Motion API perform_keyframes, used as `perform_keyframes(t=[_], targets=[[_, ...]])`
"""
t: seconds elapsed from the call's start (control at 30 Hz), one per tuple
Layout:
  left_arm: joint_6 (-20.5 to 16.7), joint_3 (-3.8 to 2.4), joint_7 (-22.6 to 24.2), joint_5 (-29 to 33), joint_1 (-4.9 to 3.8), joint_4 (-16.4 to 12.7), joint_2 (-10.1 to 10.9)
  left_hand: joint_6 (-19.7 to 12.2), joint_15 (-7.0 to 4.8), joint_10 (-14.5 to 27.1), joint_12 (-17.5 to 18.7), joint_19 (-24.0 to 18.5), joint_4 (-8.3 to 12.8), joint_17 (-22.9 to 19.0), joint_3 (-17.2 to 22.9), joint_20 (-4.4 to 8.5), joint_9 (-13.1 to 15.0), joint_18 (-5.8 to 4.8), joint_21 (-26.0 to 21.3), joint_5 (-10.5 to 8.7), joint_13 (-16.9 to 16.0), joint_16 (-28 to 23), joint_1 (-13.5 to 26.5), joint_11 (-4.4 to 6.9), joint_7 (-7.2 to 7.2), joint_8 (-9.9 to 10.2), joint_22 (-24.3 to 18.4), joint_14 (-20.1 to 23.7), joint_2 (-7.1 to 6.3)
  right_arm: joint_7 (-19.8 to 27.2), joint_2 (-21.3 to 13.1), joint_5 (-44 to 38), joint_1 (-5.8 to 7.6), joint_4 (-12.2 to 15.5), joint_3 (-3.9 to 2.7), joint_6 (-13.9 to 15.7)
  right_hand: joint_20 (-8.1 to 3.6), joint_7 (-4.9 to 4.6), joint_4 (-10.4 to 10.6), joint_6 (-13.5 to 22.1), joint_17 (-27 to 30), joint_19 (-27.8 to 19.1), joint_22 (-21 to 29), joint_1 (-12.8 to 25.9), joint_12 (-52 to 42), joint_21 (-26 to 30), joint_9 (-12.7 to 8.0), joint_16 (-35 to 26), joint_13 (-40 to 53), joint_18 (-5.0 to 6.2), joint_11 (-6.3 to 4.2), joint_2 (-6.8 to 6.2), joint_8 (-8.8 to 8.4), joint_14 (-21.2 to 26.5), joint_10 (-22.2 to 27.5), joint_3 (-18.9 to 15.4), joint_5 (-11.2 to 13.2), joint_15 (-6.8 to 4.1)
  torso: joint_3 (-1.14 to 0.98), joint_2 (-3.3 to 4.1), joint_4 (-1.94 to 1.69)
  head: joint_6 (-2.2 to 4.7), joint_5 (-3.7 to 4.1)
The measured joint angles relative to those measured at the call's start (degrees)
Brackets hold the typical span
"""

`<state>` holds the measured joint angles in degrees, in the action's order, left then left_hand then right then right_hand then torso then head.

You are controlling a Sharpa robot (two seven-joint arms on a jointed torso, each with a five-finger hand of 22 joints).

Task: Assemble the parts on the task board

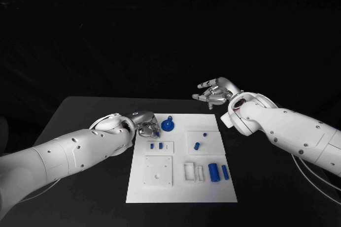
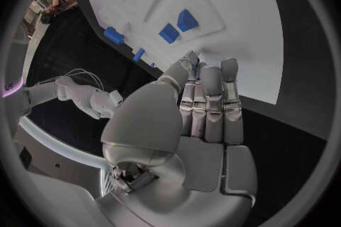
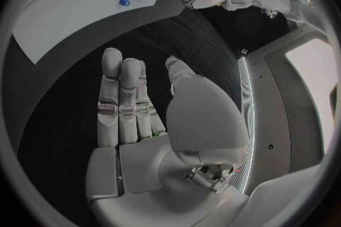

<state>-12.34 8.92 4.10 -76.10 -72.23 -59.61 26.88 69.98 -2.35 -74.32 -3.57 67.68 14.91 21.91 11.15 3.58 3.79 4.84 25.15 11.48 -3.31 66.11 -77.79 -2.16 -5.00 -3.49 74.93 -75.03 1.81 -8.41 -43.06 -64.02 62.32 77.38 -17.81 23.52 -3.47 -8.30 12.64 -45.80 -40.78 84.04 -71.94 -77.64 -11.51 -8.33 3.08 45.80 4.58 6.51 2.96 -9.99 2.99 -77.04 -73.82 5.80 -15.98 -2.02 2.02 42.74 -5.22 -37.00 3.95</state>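
Here the task board [image 1: 182, 158] lies flat in the middle of the black counter [image 1: 85, 109], with the blue parts spread on it. A round blue part with a small loop [image 1: 167, 125] lies near the far left corner of the board. Two small blue pieces [image 1: 156, 145] stand in a slot closer to the middle, another small one [image 1: 197, 145] lies in the square recess at the right, and two long blue cylinders [image 1: 218, 172] lie side by side at the near right. A white plate with holes [image 1: 158, 169] sits at the near left.

The left robot hand [image 1: 146, 124] is low at the far left edge of the board, just beside the round part. In the left wrist view its fingers [image 2: 211, 103] are straight and together, pointing at the board edge, and a bit of blue is seen between them and the thumb; it looks closed on a small blue piece. The right robot hand [image 1: 213, 93] hovers above the counter beyond the far right corner of the board, fingers loosely apart, grasping nothing.

The step in hand is probably to put the held small blue piece into the empty slot with the left robot hand. To do it well, the hand should keep hold of the piece, line it up over the empty slot and lower it in.
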Motion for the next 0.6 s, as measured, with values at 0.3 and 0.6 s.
perform_keyframes(t=[0.3,0.6], targets=[[0.4,0.08,-0.3,0.0,0.28,0.6,-0.4,-0.1,0.0,0.0,0.0,0.0,0.0,0.0,0.0,0.0,0.0,-0.01,0.0,0.0,0.0,0.0,0.2,0.0,-0.07,0.0,0.0,0.0,0.23,0.0,0.0,0.0,0.0,0.0,0.0,0.0,0.0,0.0,0.0,0.0,0.0,0.0,0.0,0.0,0.0,0.0,0.0,0.0,0.0,0.0,0.0,0.0,0.0,0.0,0.0,0.0,0.0,0.0,-0.01,0.01,0.0,-0.07,0.0],[0.6,0.09,-0.5,0.0,0.3,1.0,-0.4,-0.2,0.0,0.0,0.0,0.0,0.0,0.0,0.0,0.0,0.0,-0.01,0.2,0.0,0.0,0.0,0.2,0.0,0.0,0.0,0.0,0.0,0.23,0.0,0.0,0.0,0.0,0.0,0.0,0.0,0.0,0.0,0.0,0.0,0.0,0.0,0.0,0.0,0.0,0.0,0.0,0.0,0.0,-0.01,0.0,0.0,0.0,0.0,0.0,0.0,0.0,0.0,0.0,-0.01,0.01,-0.07,0.06]])
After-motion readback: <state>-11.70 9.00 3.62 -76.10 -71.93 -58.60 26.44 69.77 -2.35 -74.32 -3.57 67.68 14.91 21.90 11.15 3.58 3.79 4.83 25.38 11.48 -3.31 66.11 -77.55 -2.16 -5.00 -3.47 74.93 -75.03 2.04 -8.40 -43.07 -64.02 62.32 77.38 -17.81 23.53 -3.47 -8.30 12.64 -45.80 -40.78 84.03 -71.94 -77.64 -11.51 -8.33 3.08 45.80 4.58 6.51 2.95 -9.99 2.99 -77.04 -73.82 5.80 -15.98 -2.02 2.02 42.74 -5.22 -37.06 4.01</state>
